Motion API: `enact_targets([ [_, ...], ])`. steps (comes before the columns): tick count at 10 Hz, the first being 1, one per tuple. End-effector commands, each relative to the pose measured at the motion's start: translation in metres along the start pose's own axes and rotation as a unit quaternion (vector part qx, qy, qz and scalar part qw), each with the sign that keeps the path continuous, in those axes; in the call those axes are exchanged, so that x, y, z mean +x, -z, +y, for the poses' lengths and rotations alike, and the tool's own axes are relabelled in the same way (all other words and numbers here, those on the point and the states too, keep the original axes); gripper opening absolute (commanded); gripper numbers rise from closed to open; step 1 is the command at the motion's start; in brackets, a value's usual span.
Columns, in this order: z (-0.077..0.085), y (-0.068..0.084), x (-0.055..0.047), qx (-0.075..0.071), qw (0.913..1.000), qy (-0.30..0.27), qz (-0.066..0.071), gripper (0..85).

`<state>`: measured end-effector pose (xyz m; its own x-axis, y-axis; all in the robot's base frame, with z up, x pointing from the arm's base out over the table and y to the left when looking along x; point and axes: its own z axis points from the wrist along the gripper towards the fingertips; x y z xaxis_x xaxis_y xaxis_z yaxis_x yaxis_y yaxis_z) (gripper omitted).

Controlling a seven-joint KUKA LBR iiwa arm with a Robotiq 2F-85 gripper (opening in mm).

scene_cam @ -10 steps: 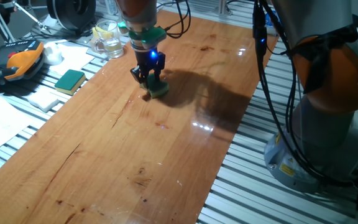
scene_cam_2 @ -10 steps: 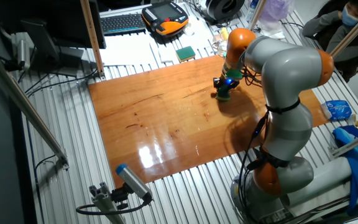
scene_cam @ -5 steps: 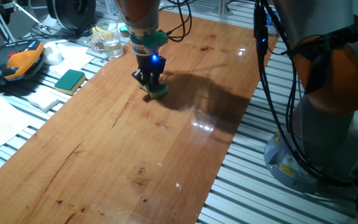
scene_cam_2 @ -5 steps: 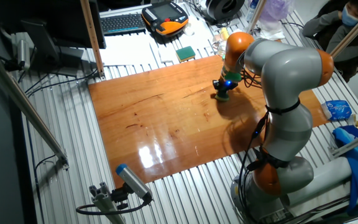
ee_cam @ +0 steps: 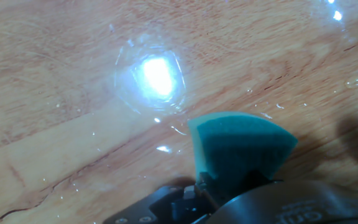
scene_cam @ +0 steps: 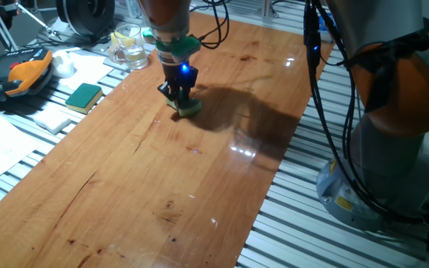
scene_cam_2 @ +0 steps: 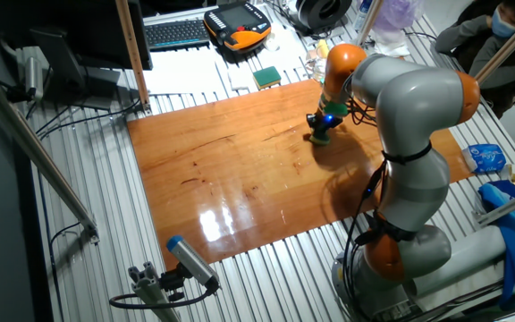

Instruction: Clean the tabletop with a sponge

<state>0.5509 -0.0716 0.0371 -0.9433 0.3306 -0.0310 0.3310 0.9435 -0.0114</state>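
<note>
The tabletop [scene_cam: 162, 171] is a long glossy reddish-brown board, also seen in the other fixed view [scene_cam_2: 231, 170] and wet and shiny in the hand view [ee_cam: 55, 93]. The small teal-green sponge [scene_cam: 189, 107] is pressed on the board near its far end. My gripper [scene_cam: 180, 97] is shut on the sponge, fingers pointing straight down. In the other fixed view the gripper [scene_cam_2: 321, 130] and sponge [scene_cam_2: 319, 138] are at the board's far right part. In the hand view the sponge [ee_cam: 238, 146] sticks out ahead of the fingers.
A flat rectangular green sponge [scene_cam: 84, 95] lies off the board's left edge beside a white pad. A glass jar [scene_cam: 129, 45], an orange teach pendant [scene_cam: 24, 74] and papers are nearby. The robot base [scene_cam: 393, 126] stands on the ribbed metal frame at right.
The gripper with the sponge has gone down a little in the same spot, staying pressed on the wood.
</note>
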Motion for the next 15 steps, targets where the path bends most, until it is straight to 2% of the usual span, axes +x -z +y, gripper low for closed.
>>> enact_targets([
  [1,0.000,-0.002,0.000,0.001,1.0000,0.003,-0.002,34.0],
  [6,-0.013,-0.009,-0.007,0.011,0.9996,0.025,-0.011,34.0],
  [9,-0.020,-0.002,-0.015,0.015,0.9994,0.033,-0.003,34.0],
  [13,-0.029,-0.004,-0.019,0.018,0.9989,0.043,-0.010,34.0],
  [15,-0.034,-0.003,-0.020,0.017,0.9987,0.047,-0.009,34.0],
])
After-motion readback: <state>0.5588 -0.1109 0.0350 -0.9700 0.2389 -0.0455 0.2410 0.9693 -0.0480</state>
